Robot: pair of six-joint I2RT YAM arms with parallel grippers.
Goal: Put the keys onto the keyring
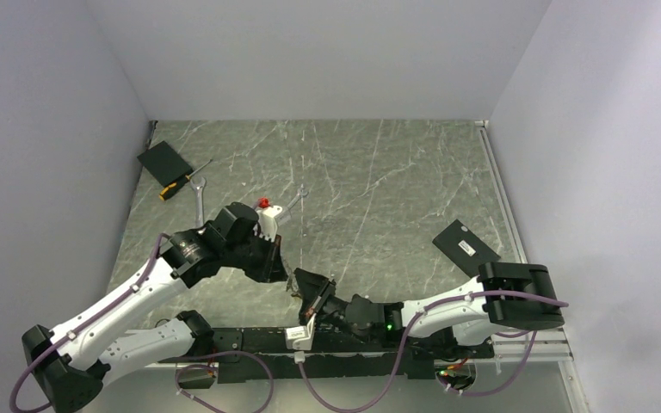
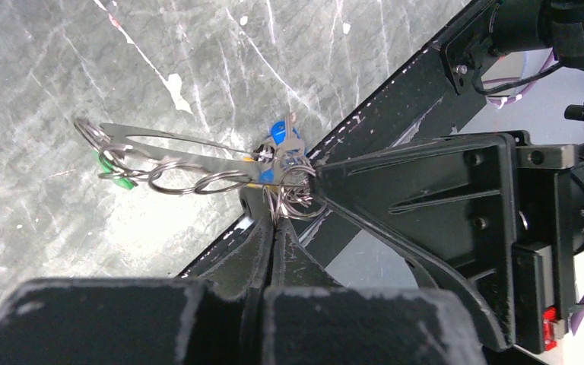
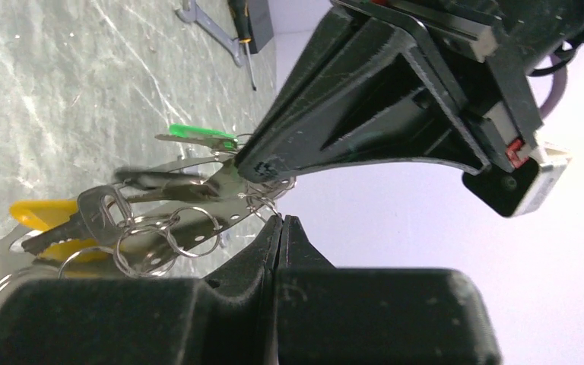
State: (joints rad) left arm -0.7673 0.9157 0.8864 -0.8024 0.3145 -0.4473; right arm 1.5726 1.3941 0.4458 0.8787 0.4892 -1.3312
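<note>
The keyring (image 2: 190,179) is a curved flat metal strip with thin silvery rings, held above the table near its front edge. My left gripper (image 2: 277,218) is shut on a bunch of its rings. My right gripper (image 3: 280,219) is shut, with a ring pinched at its tip, close to the left gripper's fingers (image 3: 365,114). A green key (image 2: 114,172) hangs at the strip's far end and a blue key (image 2: 280,131) sits by the grippers. The right wrist view shows the green key (image 3: 198,138), a yellow key (image 3: 42,217) and a dark key (image 3: 99,210) on the rings. In the top view the two grippers, left (image 1: 281,262) and right (image 1: 303,288), nearly meet, and part of the keyring shows between them.
Two silver spanners (image 1: 201,194) (image 1: 297,197) and a yellow-handled screwdriver (image 1: 181,182) lie at the back left beside a black pad (image 1: 164,161). A black card (image 1: 466,249) lies at the right. The arms' black base rail (image 1: 353,357) runs along the front edge.
</note>
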